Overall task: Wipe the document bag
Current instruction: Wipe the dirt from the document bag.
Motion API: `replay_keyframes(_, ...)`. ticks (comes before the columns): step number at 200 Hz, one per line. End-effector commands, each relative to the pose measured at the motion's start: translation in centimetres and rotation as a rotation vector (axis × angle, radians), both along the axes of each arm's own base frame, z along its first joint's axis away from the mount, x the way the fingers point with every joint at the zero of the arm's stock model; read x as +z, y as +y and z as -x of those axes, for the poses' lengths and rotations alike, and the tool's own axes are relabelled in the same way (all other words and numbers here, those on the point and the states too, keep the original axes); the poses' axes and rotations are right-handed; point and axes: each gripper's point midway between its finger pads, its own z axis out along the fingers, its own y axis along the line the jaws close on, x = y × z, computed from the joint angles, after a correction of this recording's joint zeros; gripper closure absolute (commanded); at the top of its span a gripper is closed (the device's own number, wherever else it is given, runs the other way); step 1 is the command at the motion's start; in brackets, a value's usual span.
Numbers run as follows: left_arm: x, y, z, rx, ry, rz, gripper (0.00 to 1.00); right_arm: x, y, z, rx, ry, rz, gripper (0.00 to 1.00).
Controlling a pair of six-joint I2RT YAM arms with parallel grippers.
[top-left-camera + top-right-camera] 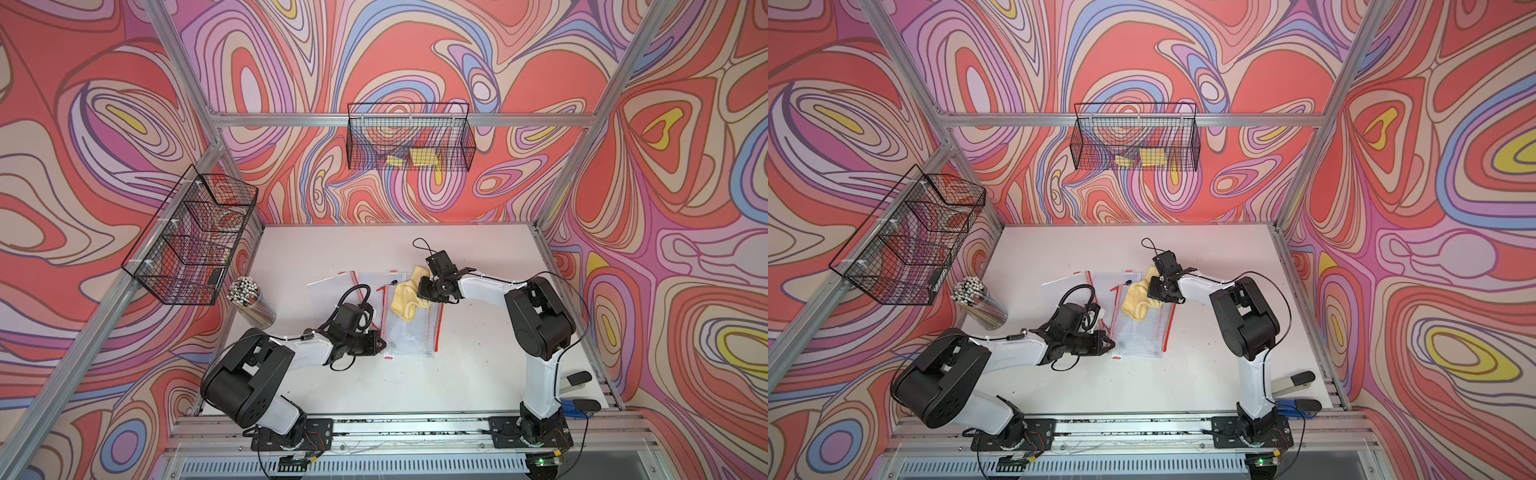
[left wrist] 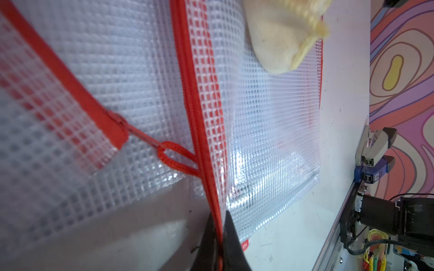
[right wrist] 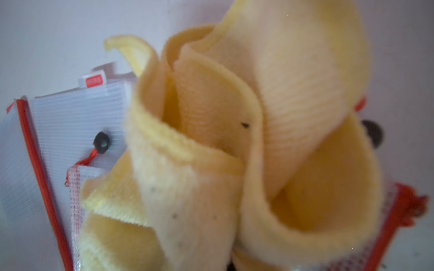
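- Both top views: left arm (image 1: 307, 351) folded low, elbow at the near-left corner of the table (image 1: 374, 386), forearm laid inward just above the surface.
- Left wrist view: left claw (image 2: 219, 237) clenched on the red zip edge of the document bag (image 2: 277, 131).
- Document bag, clear mesh with red trim, lies flat mid-table between the two arms; more clear bags (image 1: 361, 282) lie just behind it.
- Right arm (image 1: 540, 374) stands up from its near-right base, elbow high, forearm reaching left and down.
- Right claw (image 1: 432, 291) points down over the bag's far end, clenched on a bunched yellow cloth (image 1: 405, 305) that rests on the bag.
- Wire basket on the left wall (image 1: 191, 237), divided into compartments; contents unclear.
- Clear jar (image 1: 253, 307) at the table's left edge, packed with white-tipped sticks.
- Wire basket on the back wall (image 1: 409, 137) holds yellow pieces (image 1: 424, 158).
- Small red tag (image 2: 244, 245) at the bag's corner; writing too small to read.
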Motion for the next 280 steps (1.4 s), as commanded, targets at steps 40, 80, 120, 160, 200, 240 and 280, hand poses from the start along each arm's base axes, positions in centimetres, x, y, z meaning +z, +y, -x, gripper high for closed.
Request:
replay_keyframes(40, -3.3, 2.0, 2.8, 0.015, 0.133, -0.103, 1.00, 0.8, 9.5, 2.6, 0.167, 0.014, -0.115, 1.00)
replay_keyframes(80, -3.6, 2.1, 2.7, 0.016, 0.139, -0.115, 1.00, -2.0, 5.3, 2.8, 0.083, 0.067, -0.068, 1.00)
replay_keyframes(120, -3.7, 2.5, 2.6, 0.034, 0.132, -0.132, 1.00, -1.0, -3.0, 3.2, -0.042, 0.053, -0.042, 1.00)
replay_keyframes(160, -4.1, 2.3, 2.5, 0.036, 0.146, -0.131, 1.00, 0.6, -7.8, 3.9, -0.089, 0.037, 0.028, 1.00)
replay_keyframes(200, -4.4, 2.2, 2.2, 0.047, 0.154, -0.129, 1.00, 5.4, 0.9, 6.3, 0.071, -0.027, -0.160, 1.00)
replay_keyframes(240, -4.2, 2.2, 1.9, 0.056, 0.153, -0.142, 1.00, 2.1, 8.2, 11.6, 0.172, 0.118, -0.288, 1.00)
replay_keyframes(280, -4.0, 2.5, 1.9, 0.056, 0.144, -0.158, 1.00, -2.5, 4.7, 13.5, 0.088, 0.183, -0.176, 1.00)
